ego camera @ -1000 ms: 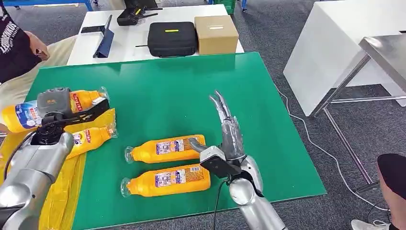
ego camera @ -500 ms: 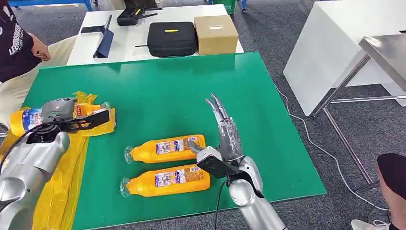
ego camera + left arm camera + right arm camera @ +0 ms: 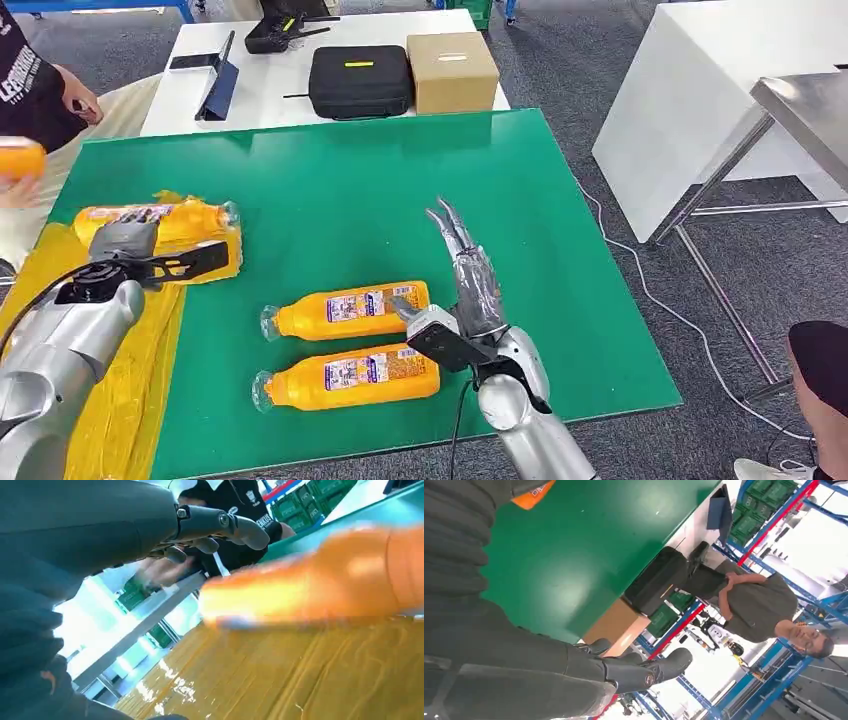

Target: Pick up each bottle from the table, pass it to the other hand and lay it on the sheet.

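Both the left hand (image 3: 125,240) and right hand (image 3: 462,262) hang spread, empty; orange bottles' (image 3: 345,311) labels are unreadable, lower centre.

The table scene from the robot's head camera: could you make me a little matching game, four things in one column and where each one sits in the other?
Things:
1. bottle on the sheet
2. black case
3. cardboard box
4. right hand

Places:
A. white table, beside the black case
B. over the green mat, by two lying bottles
C. yellow sheet, near the left hand
D. white table, between a tablet and the box

Pairs: 1-C, 2-D, 3-A, 4-B
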You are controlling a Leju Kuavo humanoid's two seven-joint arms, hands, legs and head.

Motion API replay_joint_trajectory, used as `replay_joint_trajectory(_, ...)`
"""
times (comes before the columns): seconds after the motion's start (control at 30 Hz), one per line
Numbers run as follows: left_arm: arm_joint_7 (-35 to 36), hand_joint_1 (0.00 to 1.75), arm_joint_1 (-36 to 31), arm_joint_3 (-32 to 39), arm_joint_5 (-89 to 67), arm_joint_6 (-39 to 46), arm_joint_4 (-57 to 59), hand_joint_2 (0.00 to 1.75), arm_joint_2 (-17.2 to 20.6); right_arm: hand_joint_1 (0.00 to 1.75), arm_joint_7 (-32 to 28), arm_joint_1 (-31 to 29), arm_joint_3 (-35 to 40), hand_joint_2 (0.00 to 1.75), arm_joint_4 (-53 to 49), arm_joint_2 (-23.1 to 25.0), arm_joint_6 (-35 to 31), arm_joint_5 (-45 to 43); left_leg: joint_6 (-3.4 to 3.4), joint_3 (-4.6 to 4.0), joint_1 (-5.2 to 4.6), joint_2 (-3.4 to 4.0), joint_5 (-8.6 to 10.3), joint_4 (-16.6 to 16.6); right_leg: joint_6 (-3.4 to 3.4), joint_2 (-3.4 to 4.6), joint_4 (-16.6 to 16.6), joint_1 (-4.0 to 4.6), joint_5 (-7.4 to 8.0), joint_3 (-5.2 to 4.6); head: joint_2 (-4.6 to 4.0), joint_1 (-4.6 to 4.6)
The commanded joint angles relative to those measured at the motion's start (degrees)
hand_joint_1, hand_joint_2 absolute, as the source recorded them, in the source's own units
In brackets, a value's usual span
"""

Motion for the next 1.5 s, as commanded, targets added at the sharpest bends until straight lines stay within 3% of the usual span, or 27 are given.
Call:
replay_joint_trajectory(0.03, -0.73, 0.0, -2.01, 2.5, 0.06, 0.13, 3.24, 1.75, -0.3, 0.0, 1.41, -1.22, -0.8, 1.75, 1.25, -0.88, 0.97, 0.94, -0.12, 0.15, 0.05, 0.05, -0.06, -0.04, -0.02, -0.04, -0.04, 0.05, -0.05, 0.15, -0.02, 0.0)
replay_joint_trajectory(0.07, -1.56, 0.0, -1.75, 3.88, 1.11, 1.9, 2.56, 0.0, -0.7, 0.0, 1.58, -1.0, -0.96, 1.75, 1.03, -0.92, 1.13, 1.25, -0.1, 0.11, 0.05, 0.04, -0.04, -0.03, -0.02, -0.03, -0.04, 0.04, -0.03, 0.11, 0.0, 0.0)
replay_joint_trajectory(0.13, -5.26, 0.0, -1.5, 7.9, 4.67, 6.33, 0.85, 0.0, -2.09, 0.0, 2.73, -0.39, -1.42, 1.75, 0.51, -0.99, 1.32, 2.78, -0.12, 0.12, 0.05, 0.02, -0.04, -0.04, -0.02, -0.06, -0.05, 0.05, -0.04, 0.13, -0.02, 0.0)
replay_joint_trajectory(0.23, -18.36, 0.0, 0.32, 17.39, 19.78, 15.26, -7.9, 0.0, -6.54, 0.0, 4.77, 0.39, -1.88, 1.75, 0.0, -1.41, 0.72, 6.04, -0.1, 0.07, 0.06, -0.16, -0.03, -0.01, 0.0, -0.24, -0.06, 0.07, -0.07, 0.14, -0.02, 0.0)
replay_joint_trajectory(0.27, -25.43, 0.0, 2.61, 20.96, 30.3, 12.88, -14.91, 1.75, -8.79, 0.0, 5.78, 0.3, -1.83, 1.75, 0.52, -1.74, 0.14, 7.74, -0.13, 0.13, 0.07, -0.2, -0.05, -0.01, 0.0, -0.31, -0.07, 0.09, -0.11, 0.21, -0.02, 0.0)
replay_joint_trajectory(0.33, -30.49, 0.0, 7.98, 21.75, 45.36, 5.77, -27.47, 1.75, -10.51, 0.0, 7.52, -0.72, -1.26, 1.75, 2.48, -2.41, -0.14, 10.32, -0.11, 0.08, 0.08, -0.33, -0.05, 0.04, 0.02, -0.44, -0.08, 0.11, -0.12, 0.21, -0.02, 0.0)
replay_joint_trajectory(0.47, -31.11, 0.0, 14.39, 12.93, 53.33, 6.99, -40.32, 1.75, -10.4, 0.0, 13.65, -3.6, -1.09, 1.75, 6.03, -3.03, 2.57, 16.38, -0.06, 0.14, -0.02, 0.09, -0.04, -0.06, 0.03, 0.01, -0.12, -0.02, -0.01, 0.13, -0.02, 0.0)
replay_joint_trajectory(0.77, -32.78, 0.0, 18.8, 4.76, 56.81, 8.58, -48.25, 1.75, -11.84, 0.0, 16.29, -8.73, -0.73, 1.75, 17.24, -3.61, 8.15, 19.37, -0.07, 0.1, -0.02, 0.04, -0.02, -0.04, 0.0, 0.02, -0.13, -0.07, 0.02, 0.09, -0.02, -0.02)
replay_joint_trajectory(1.5, -35.54, 0.0, 22.99, 1.86, 64.77, 8.12, -51.59, 1.75, -14.14, 0.0, 14.44, -14.0, 3.08, 1.75, 34.94, -1.15, 7.03, 17.87, -0.09, 0.15, -0.02, 0.08, -0.05, -0.04, -0.01, 0.06, -0.07, -0.09, -0.02, 0.12, 0.0, 0.0)
